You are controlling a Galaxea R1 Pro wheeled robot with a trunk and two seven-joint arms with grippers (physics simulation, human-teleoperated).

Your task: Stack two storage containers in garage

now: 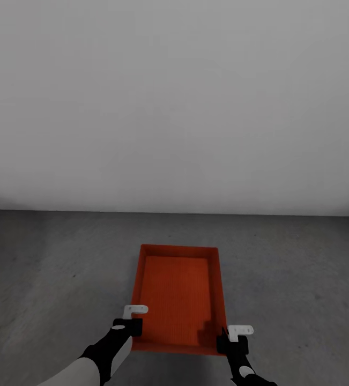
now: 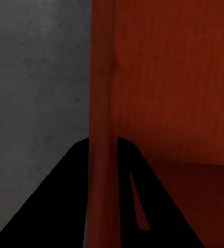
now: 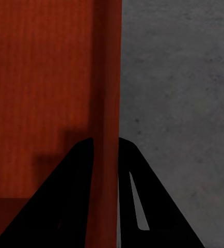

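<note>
**Q:** What were your fingers doing?

**A:** My left gripper [image 2: 102, 155] had its two dark fingers [image 2: 50, 206] drawn in close on either side of a thin orange-red wall, one inside the bin and one outside, pinching it. My right gripper [image 3: 106, 155] did the same on the opposite wall, its fingers [image 3: 158, 206] narrowed onto the rim with no gap I could see.

**Q:** What were they holding?

**A:** One storage container [image 1: 177, 295], an orange-red, open-topped rectangular bin. From the head camera, my left gripper [image 1: 127, 326] held the near end of its left long wall and my right gripper [image 1: 232, 343] the near end of its right long wall.

**Q:** Where was the bin?

**A:** Low over the floor [image 1: 303, 279], rough dark grey concrete, in front of a plain white wall [image 1: 174, 107]. I could not tell whether it rested on the floor or hung just above it.

**Q:** What did each view add?

**A:** The wrist cameras showed the pinch itself and the fine ribbing. The head camera showed the whole bin, both forearms and the room.
</note>
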